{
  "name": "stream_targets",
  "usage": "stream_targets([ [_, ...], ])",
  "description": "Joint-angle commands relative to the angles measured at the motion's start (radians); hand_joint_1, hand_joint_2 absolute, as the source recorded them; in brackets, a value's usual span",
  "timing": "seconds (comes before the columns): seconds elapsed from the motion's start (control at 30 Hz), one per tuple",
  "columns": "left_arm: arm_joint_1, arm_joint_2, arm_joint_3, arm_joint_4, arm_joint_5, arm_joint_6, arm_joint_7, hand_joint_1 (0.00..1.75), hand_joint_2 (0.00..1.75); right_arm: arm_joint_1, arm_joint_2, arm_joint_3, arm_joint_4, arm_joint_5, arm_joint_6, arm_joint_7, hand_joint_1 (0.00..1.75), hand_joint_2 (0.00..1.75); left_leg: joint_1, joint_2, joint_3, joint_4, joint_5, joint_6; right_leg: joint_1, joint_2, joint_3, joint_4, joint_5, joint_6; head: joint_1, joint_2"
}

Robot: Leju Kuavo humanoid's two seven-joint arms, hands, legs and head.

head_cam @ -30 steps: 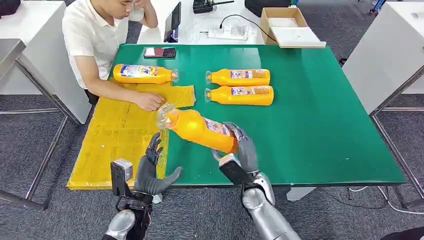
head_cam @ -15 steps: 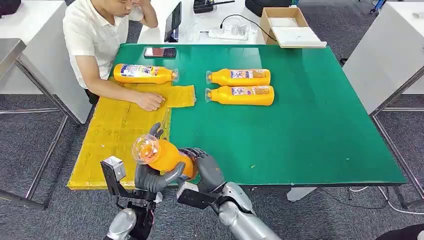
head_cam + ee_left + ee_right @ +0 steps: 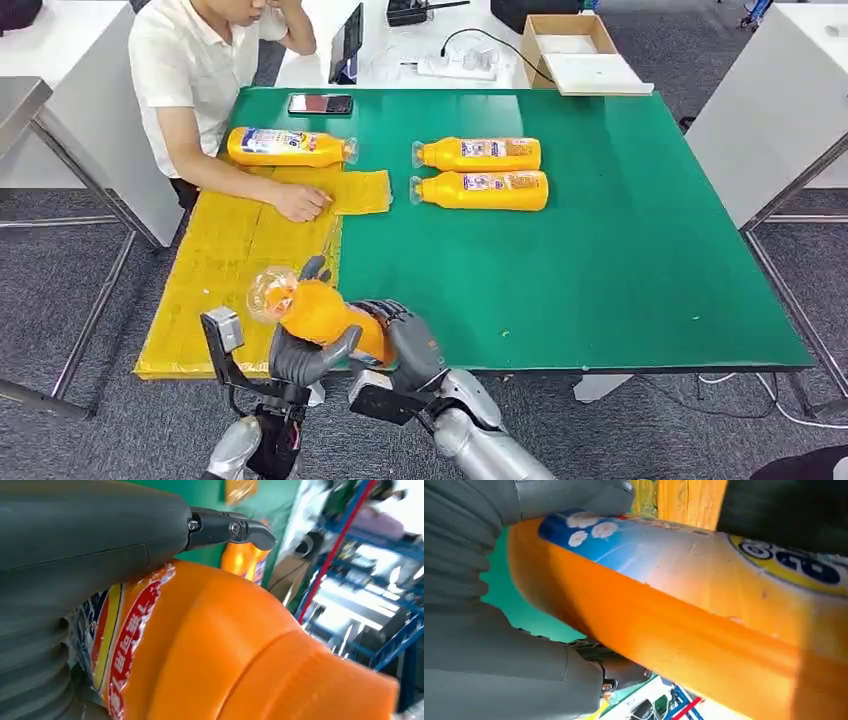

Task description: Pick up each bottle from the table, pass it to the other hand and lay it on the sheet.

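1. Handing over: held bottle (image 3: 322,313) sits between both hands at the near table edge, clear cap end tilted up toward the yellow sheet (image 3: 222,270).
2. Left hand (image 3: 300,350) has fingers and thumb wrapped around the bottle body; right hand (image 3: 405,340) grips the base end. Both are closed on it, so the transfer is mid-way by my read.
3. Done: one sheet bottle (image 3: 288,147) lies at the sheet's far end, near the seated person's hand (image 3: 300,203).
4. Left: two table bottles (image 3: 480,172) lie side by side on the green table (image 3: 620,250), just right of the sheet.
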Motion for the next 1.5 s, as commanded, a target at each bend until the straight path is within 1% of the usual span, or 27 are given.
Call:
stream_targets([
  [0.03, -0.112, 0.039, -0.087, 0.209, 0.012, -0.032, 0.009, 1.75, 1.75, -0.023, 0.040, 0.102, -0.032, -0.054, 0.008, -0.024, 1.75, 1.75, 0.001, 0.001, 0.002, 0.000, 0.000, -0.002, 0.001, -0.001, 0.002, 0.000, -0.001, -0.002, 0.000, 0.000],
  [0.1, -0.122, 0.040, -0.085, 0.218, -0.013, 0.012, 0.007, 1.75, 1.75, -0.017, 0.032, 0.118, -0.053, -0.033, -0.022, -0.012, 1.75, 1.75, 0.001, 0.001, 0.001, 0.000, 0.000, -0.001, 0.001, -0.001, 0.001, 0.000, -0.001, -0.002, 0.000, 0.000],
  [0.13, -0.131, 0.040, -0.090, 0.222, -0.093, 0.100, -0.029, 1.75, 1.75, -0.017, 0.026, 0.140, -0.053, 0.030, -0.105, 0.016, 1.75, 1.75, 0.001, 0.001, 0.002, 0.000, -0.001, -0.002, 0.001, -0.001, 0.002, 0.001, -0.001, -0.002, 0.000, 0.000],
  [0.2, -0.139, 0.035, -0.078, 0.228, -0.122, 0.133, -0.037, 1.75, 1.75, -0.013, 0.027, 0.149, -0.045, 0.056, -0.142, 0.027, 1.75, 1.75, 0.001, 0.000, 0.001, 0.000, 0.000, -0.001, 0.001, -0.001, 0.002, 0.000, -0.001, -0.001, 0.000, 0.000],
  [0.23, -0.139, 0.030, -0.063, 0.232, -0.124, 0.146, -0.038, 1.75, 1.75, -0.011, 0.032, 0.151, -0.037, 0.065, -0.166, 0.030, 1.55, 1.75, 0.000, 0.000, 0.001, 0.000, 0.000, -0.001, 0.000, -0.001, 0.001, 0.000, 0.000, -0.001, 0.000, 0.000],
  [0.27, -0.141, 0.030, -0.054, 0.237, -0.123, 0.148, -0.038, 1.75, 1.75, -0.009, 0.038, 0.152, -0.028, 0.061, -0.169, 0.033, 0.37, 1.75, 0.001, 0.001, 0.003, 0.000, -0.001, -0.002, 0.001, -0.001, 0.003, 0.000, -0.001, -0.002, 0.000, 0.000],
  [0.3, -0.142, 0.030, -0.039, 0.242, -0.121, 0.157, -0.039, 1.75, 1.75, -0.003, 0.045, 0.152, -0.022, 0.057, -0.173, 0.033, 0.00, 1.75, 0.001, 0.001, 0.002, -0.001, 0.000, -0.001, 0.001, 0.000, 0.002, 0.000, 0.000, -0.001, 0.000, 0.000],
  [0.33, -0.144, 0.032, -0.031, 0.246, -0.119, 0.161, -0.039, 1.75, 1.75, 0.002, 0.050, 0.154, -0.019, 0.057, -0.181, 0.030, 0.00, 0.00, 0.000, 0.001, 0.002, -0.001, 0.000, -0.001, 0.000, 0.000, 0.002, 0.000, 0.000, -0.001, 0.000, 0.000],
  [0.47, -0.162, 0.050, 0.016, 0.257, -0.112, 0.168, -0.049, 1.75, 1.75, 0.013, 0.057, 0.182, -0.012, 0.033, -0.189, -0.019, 0.00, 0.00, 0.001, 0.002, 0.003, -0.001, -0.001, -0.002, 0.001, 0.000, 0.003, 0.000, -0.001, -0.002, 0.000, 0.000],
  [0.5, -0.165, 0.056, 0.026, 0.254, -0.112, 0.171, -0.053, 1.75, 1.75, 0.017, 0.057, 0.185, -0.015, 0.032, -0.190, -0.023, 0.00, 0.00, 0.001, 0.001, 0.001, -0.001, 0.000, -0.002, 0.001, 0.000, 0.001, 0.000, 0.000, -0.002, 0.000, 0.000],
  [0.6, -0.169, 0.067, 0.069, 0.243, -0.113, 0.174, -0.056, 1.75, 1.75, 0.022, 0.052, 0.190, -0.018, 0.029, -0.214, -0.022, 0.00, 0.00, 0.001, 0.002, 0.002, -0.001, -0.001, -0.002, 0.001, 0.001, 0.001, 0.000, 0.000, -0.002, 0.000, 0.000],
  [0.67, -0.169, 0.072, 0.074, 0.241, -0.113, 0.171, -0.056, 1.75, 1.75, 0.022, 0.051, 0.191, -0.017, 0.028, -0.215, -0.023, 0.00, 0.00, 0.002, 0.003, 0.003, -0.001, -0.001, -0.003, 0.002, 0.001, 0.002, 0.000, 0.000, -0.003, 0.000, 0.000],
  [0.73, -0.166, 0.067, 0.081, 0.237, -0.114, 0.171, -0.056, 1.75, 1.75, 0.020, 0.052, 0.189, -0.011, 0.022, -0.216, -0.026, 0.00, 0.00, 0.002, 0.000, 0.001, 0.000, -0.001, -0.002, 0.002, -0.001, 0.001, 0.000, -0.001, -0.002, 0.001, 0.000],
  [0.8, -0.165, 0.077, 0.100, 0.227, -0.162, 0.221, -0.076, 1.75, 1.75, 0.026, 0.051, 0.191, -0.005, 0.025, -0.237, -0.035, 0.00, 0.00, 0.002, 0.003, 0.003, -0.001, -0.001, -0.002, 0.002, 0.001, 0.002, 0.000, -0.001, -0.002, 0.000, 0.000],
  [0.83, -0.171, 0.091, 0.096, 0.224, -0.231, 0.279, -0.101, 1.75, 1.75, 0.028, 0.049, 0.195, -0.003, 0.034, -0.251, -0.039, 0.00, 0.00, 0.001, 0.002, 0.001, -0.001, 0.000, -0.001, 0.001, -0.001, 0.001, 0.000, 0.000, -0.002, 0.000, 0.000],
  [0.87, -0.176, 0.100, 0.093, 0.220, -0.288, 0.319, -0.111, 1.75, 1.75, 0.032, 0.047, 0.198, -0.004, 0.042, -0.263, -0.041, 0.00, 0.00, 0.002, 0.002, 0.003, -0.001, -0.001, -0.002, 0.002, -0.001, 0.003, -0.001, -0.001, -0.003, 0.001, 0.000],
  [0.93, -0.189, 0.122, 0.099, 0.204, -0.529, 0.452, -0.133, 1.75, 1.75, 0.039, 0.040, 0.202, -0.010, 0.069, -0.283, -0.035, 0.00, 0.00, 0.002, 0.001, 0.003, -0.001, -0.001, -0.002, 0.002, -0.002, 0.003, -0.001, -0.001, -0.003, 0.000, 0.000],
  [1.07, -0.190, 0.119, 0.117, 0.197, -0.543, 0.438, -0.124, 1.75, 1.75, 0.041, 0.039, 0.201, -0.013, 0.071, -0.282, -0.034, 0.00, 0.00, 0.000, 0.001, -0.001, -0.001, 0.000, -0.001, 0.000, -0.001, -0.001, 0.000, 0.000, -0.001, 0.000, 0.000],
  [1.1, -0.190, 0.119, 0.117, 0.197, -0.543, 0.438, -0.124, 1.75, 1.75, 0.041, 0.039, 0.201, -0.013, 0.071, -0.282, -0.034, 0.00, 0.00, 0.001, 0.001, 0.001, -0.001, 0.000, -0.002, 0.001, -0.001, 0.001, 0.000, -0.001, -0.002, 0.000, 0.000],
  [1.13, -0.196, 0.126, 0.105, 0.207, -0.625, 0.485, -0.121, 1.75, 1.75, 0.040, 0.037, 0.201, -0.016, 0.081, -0.289, -0.032, 0.00, 0.00, 0.002, 0.001, 0.001, 0.000, 0.000, -0.002, 0.002, -0.001, 0.001, 0.000, -0.001, -0.002, 0.000, 0.000],
  [1.23, -0.245, 0.169, 0.117, 0.242, -0.826, 0.492, -0.052, 1.75, 1.75, 0.055, 0.026, 0.187, -0.044, 0.091, -0.284, -0.034, 0.00, 0.00, 0.001, 0.000, 0.000, 0.000, 0.000, -0.001, 0.001, -0.002, 0.000, 0.000, 0.000, -0.001, 0.000, 0.000],
  [1.27, -0.273, 0.189, 0.120, 0.264, -0.924, 0.481, -0.025, 1.75, 1.75, 0.064, 0.022, 0.178, -0.057, 0.096, -0.277, -0.033, 0.00, 0.00, 0.001, 0.000, 0.000, 0.000, 0.000, -0.002, 0.001, -0.002, 0.000, 0.000, 0.000, -0.002, 0.000, 0.000],
  [1.33, -0.319, 0.213, 0.122, 0.296, -1.034, 0.424, 0.011, 1.75, 1.75, 0.077, 0.017, 0.163, -0.078, 0.103, -0.270, -0.033, 0.00, 0.00, 0.002, -0.001, -0.001, 0.000, 0.001, -0.002, 0.002, -0.003, 0.000, 0.000, 0.000, -0.002, 0.000, 0.000],
  [1.43, -0.368, 0.221, 0.116, 0.306, -1.092, 0.361, 0.023, 1.75, 1.75, 0.088, 0.014, 0.153, -0.097, 0.113, -0.257, -0.038, 0.00, 0.00, 0.002, -0.001, 0.000, 0.000, 0.000, -0.002, 0.002, -0.003, 0.000, 0.000, -0.001, -0.002, 0.000, 0.000],
  [1.5, -0.418, 0.229, 0.085, 0.306, -1.130, 0.293, 0.044, 1.75, 1.75, 0.096, 0.015, 0.147, -0.115, 0.110, -0.240, -0.043, 0.00, 0.00, 0.002, -0.002, -0.001, 0.001, 0.000, -0.002, 0.002, -0.004, 0.000, 0.001, -0.001, -0.002, 0.000, 0.000],
])
